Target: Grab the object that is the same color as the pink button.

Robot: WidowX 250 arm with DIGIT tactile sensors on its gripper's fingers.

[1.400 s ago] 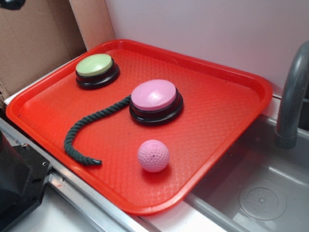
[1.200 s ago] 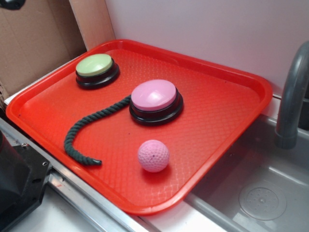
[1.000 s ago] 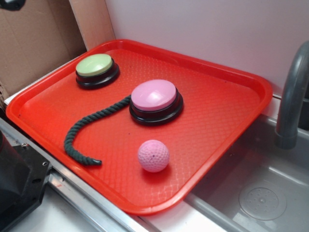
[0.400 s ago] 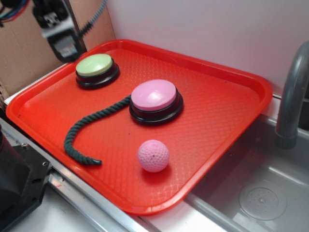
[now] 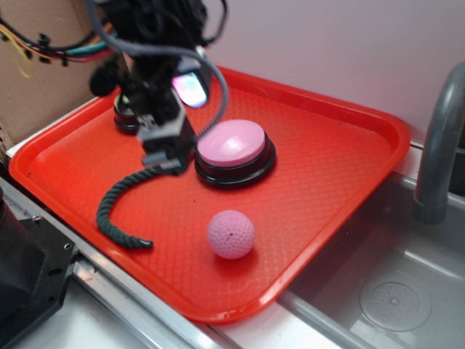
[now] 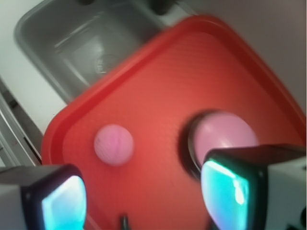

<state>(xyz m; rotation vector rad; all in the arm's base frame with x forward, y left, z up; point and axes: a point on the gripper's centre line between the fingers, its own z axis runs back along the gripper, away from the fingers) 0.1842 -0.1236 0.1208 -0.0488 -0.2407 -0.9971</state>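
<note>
The object, a small pink dimpled golf ball (image 5: 231,234), lies on the red tray (image 5: 327,167) near its front edge. It shows blurred in the wrist view (image 6: 113,144). The pink button (image 5: 232,143) stands behind it, mid-tray, and one finger partly covers it in the wrist view (image 6: 223,134). My gripper (image 5: 178,120) hangs over the tray just left of the pink button, well back from the ball. It is open (image 6: 144,201), with nothing held between its lit pads.
A dark green rope (image 5: 116,200) curves from the pink button toward the tray's front left. A green-topped button (image 5: 125,116) is mostly hidden behind my arm. A grey sink (image 5: 392,291) and a faucet (image 5: 439,145) lie to the right, cardboard (image 5: 43,87) to the left.
The arm has come in from the upper left and now hangs over the tray beside the pink button, covering the green button. Ball, buttons and rope have not moved.
</note>
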